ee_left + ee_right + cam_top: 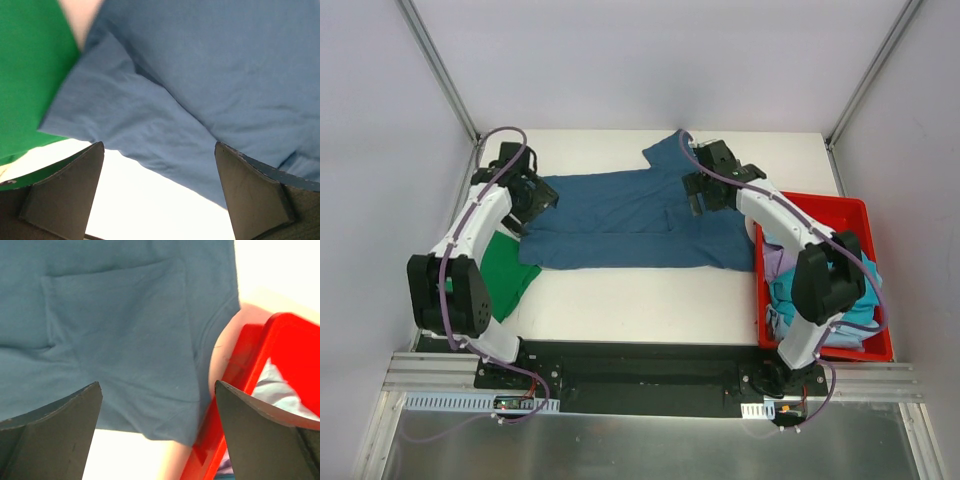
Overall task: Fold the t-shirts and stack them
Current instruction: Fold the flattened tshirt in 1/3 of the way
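Note:
A dark teal-blue t-shirt (630, 218) lies spread across the middle of the white table, one sleeve pointing to the back. A bright green t-shirt (505, 270) lies folded at the left, partly under the blue one's edge. My left gripper (535, 205) hangs open over the blue shirt's left end (200, 90), with the green shirt (30, 75) beside it. My right gripper (705, 195) hangs open over the shirt's right part (115, 335), close to the bin. Neither holds anything.
A red plastic bin (865, 345) stands at the right edge, holding several more tees in teal, light blue and lavender (790, 275). Its rim shows in the right wrist view (260, 370). Grey walls and metal posts enclose the table.

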`<state>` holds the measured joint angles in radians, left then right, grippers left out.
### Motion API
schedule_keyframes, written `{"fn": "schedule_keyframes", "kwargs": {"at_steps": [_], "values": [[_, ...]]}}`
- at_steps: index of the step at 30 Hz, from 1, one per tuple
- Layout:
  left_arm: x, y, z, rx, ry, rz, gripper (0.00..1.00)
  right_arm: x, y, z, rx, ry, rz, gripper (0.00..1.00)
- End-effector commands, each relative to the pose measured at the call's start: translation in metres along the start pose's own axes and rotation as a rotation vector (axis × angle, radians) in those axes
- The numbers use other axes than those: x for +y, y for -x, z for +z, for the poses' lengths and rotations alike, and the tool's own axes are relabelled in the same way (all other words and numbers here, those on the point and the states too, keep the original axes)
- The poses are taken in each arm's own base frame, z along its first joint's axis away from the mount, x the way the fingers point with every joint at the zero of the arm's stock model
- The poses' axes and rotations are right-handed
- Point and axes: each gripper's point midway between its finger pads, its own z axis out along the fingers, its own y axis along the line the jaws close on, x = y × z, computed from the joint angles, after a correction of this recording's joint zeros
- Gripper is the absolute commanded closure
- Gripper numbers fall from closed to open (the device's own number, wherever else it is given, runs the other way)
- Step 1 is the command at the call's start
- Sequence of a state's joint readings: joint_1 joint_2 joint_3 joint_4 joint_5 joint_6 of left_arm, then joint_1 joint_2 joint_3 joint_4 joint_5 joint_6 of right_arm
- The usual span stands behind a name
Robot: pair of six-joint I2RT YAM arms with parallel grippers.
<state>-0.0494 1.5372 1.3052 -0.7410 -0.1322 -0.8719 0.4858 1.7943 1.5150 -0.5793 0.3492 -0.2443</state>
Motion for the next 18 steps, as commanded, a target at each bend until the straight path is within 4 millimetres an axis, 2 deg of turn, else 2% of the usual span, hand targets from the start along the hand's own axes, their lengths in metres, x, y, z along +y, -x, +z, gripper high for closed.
{"fn": "schedule_keyframes", "kwargs": {"at_steps": [1,5,8,12,18], "values": [[-0.028,-0.045,0.021,0.201,-0.088,0.13,0.09,0.027,-0.016,-0.01,0.014,0.151,0.15,0.04],[-0.035,-0.061,0.043,0.29,-0.09,0.163,0.08,0.038,-0.045,0.005,0.125,0.192,0.194,0.04],[-0.03,-0.064,0.059,0.301,-0.051,0.171,0.08,0.042,-0.05,0.019,0.176,0.275,0.254,0.04],[-0.01,-0.067,0.078,0.297,0.036,0.19,0.08,0.046,-0.053,0.042,0.235,0.346,0.306,0.04],[0.025,-0.067,0.093,0.308,0.131,0.164,0.07,0.034,-0.066,0.062,0.29,0.315,0.366,0.04]]}}
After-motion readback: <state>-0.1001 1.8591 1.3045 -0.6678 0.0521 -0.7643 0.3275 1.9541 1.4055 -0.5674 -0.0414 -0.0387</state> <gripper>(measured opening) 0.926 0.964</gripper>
